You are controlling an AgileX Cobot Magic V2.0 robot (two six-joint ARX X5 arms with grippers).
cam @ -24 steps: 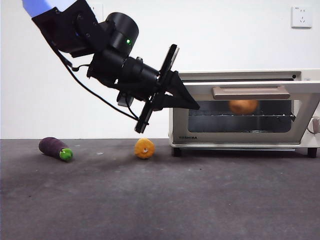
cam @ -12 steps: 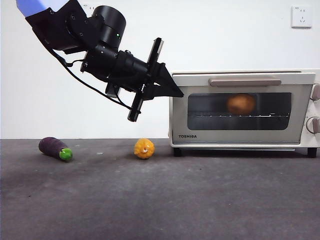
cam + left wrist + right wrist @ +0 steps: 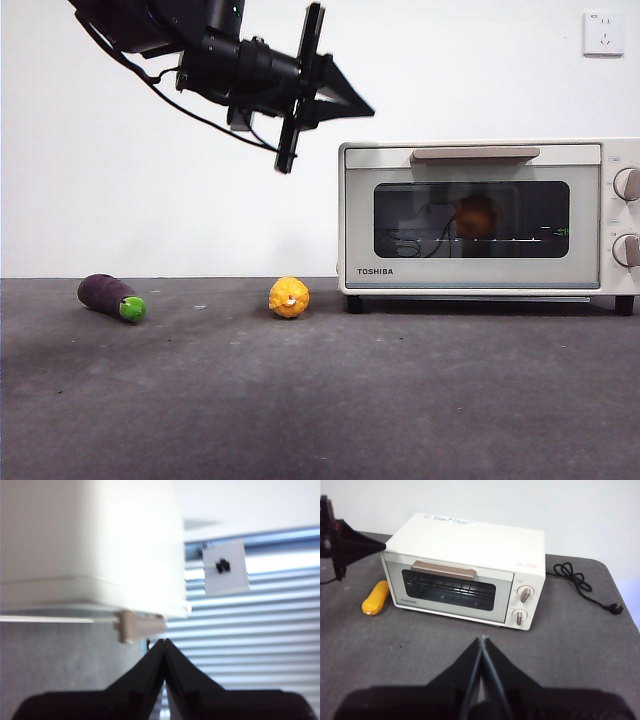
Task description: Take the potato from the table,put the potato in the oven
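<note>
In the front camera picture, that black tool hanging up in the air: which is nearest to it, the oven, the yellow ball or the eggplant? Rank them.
From the left tool, in the front view:
1. Oven, just right and below.
2. Yellow ball, on the table beneath.
3. Eggplant, far left on the table.

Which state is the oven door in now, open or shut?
Shut: the oven door sits flush with its front, handle at top, potato dim behind the glass.

My front camera looks level across the table at the oven. My right wrist camera sees that oven from above; the left sits close against its corner.
</note>
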